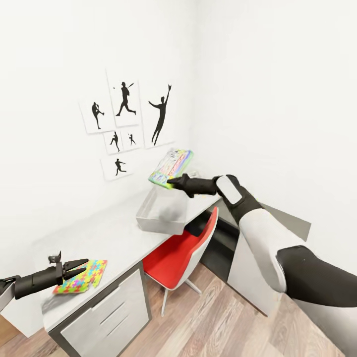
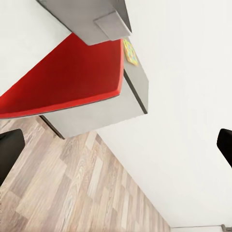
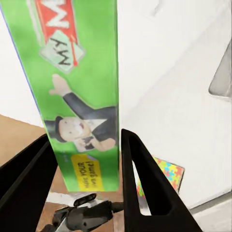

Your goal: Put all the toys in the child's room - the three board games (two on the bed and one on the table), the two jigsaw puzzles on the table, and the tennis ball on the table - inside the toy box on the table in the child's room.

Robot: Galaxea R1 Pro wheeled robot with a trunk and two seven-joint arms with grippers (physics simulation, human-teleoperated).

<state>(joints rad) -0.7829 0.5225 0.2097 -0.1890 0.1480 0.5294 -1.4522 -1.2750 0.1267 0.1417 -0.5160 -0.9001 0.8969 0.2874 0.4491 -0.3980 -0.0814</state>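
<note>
Right gripper (image 1: pixel 171 184) clamps board game (image 1: pixel 171 167) above toy box (image 1: pixel 161 212).

A colourful flat board game (image 1: pixel 171 167), green-edged with a cartoon top-hatted man, is held tilted in the air just above the toy box (image 1: pixel 162 212). The toy box, a light grey open bin, sits on the table (image 1: pixel 109 238). A multicoloured jigsaw puzzle (image 1: pixel 83 277) lies flat on the table, well apart from the toy box.

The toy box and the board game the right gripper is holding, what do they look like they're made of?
The toy box looks like matte grey plastic: smooth, seamless sloping walls. The board game, clamped in the right gripper, looks like printed cardboard, thin, flat and covered in cartoon art. Both are guesses from a render.
</note>
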